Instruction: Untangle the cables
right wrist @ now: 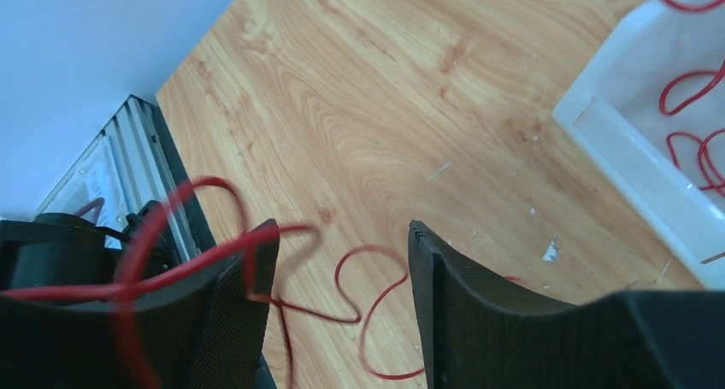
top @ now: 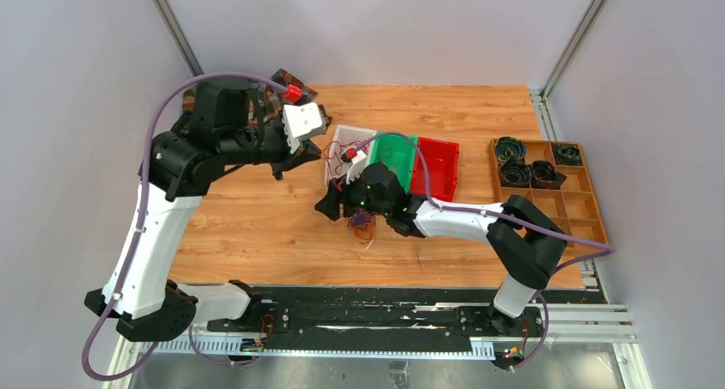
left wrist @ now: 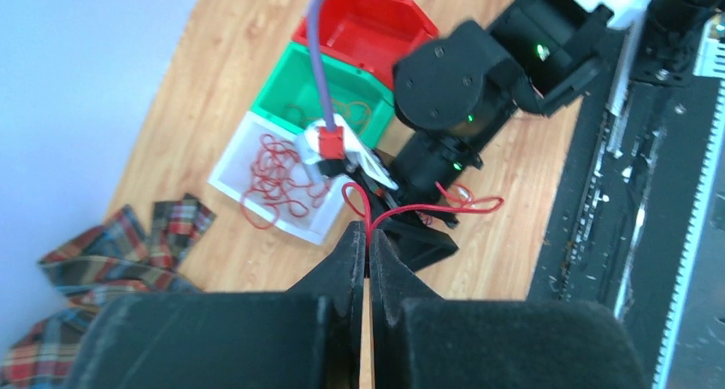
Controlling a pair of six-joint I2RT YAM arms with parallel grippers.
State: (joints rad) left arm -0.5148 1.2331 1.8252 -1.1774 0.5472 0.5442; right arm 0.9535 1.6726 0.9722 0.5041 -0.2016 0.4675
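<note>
My left gripper (left wrist: 369, 235) is shut on a thin red cable (left wrist: 445, 206), held above the table near the white bin (top: 340, 137). That cable runs on towards the right arm. In the top view the left gripper (top: 315, 154) sits left of the bins. My right gripper (top: 338, 208) hangs low over the table beside a small tangle of cables (top: 361, 225). In the right wrist view the right gripper (right wrist: 338, 244) is open. One red cable (right wrist: 171, 261) drapes over its left finger, and a loop of cable (right wrist: 376, 295) lies on the wood between the fingers.
The white bin (left wrist: 235, 150) holds loose red cables. Beside it stand a green bin (top: 395, 154) and a red bin (top: 438, 167). A wooden organiser (top: 590, 205) with black coils is at the right. Plaid cloth (left wrist: 120, 252) lies at the back left.
</note>
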